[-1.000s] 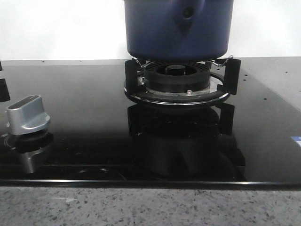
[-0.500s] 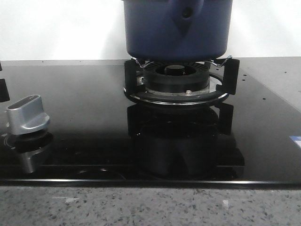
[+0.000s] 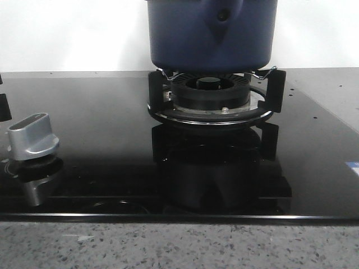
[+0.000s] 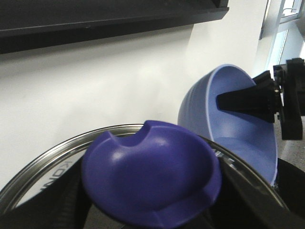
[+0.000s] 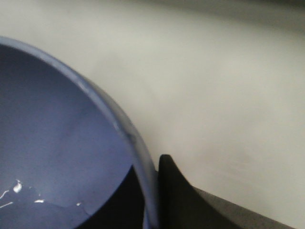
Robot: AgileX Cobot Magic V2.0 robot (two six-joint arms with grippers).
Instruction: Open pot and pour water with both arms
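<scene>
Sitting on the burner grate (image 3: pixel 269 84) above the black surface (image 3: pixel 101 140), the pot (image 3: pixel 212 36); left claw (image 4: pixel 143 217) pinches the lid knob (image 4: pixel 150 176), right claw (image 4: pixel 257 98) pinches the tilted bowl (image 4: pixel 228 124) rim

Dark blue pot (image 3: pixel 212 35) upright on burner stand, teardrop handle mount facing camera.

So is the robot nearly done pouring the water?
Not yet, it seems. The lid looks already lifted, its knob close under the left wrist camera, so opening seems done. Now the right gripper holds the bowl tipped, with water glinting inside it. The pot sits on the burner. Whether water is falling yet can't be seen.
</scene>
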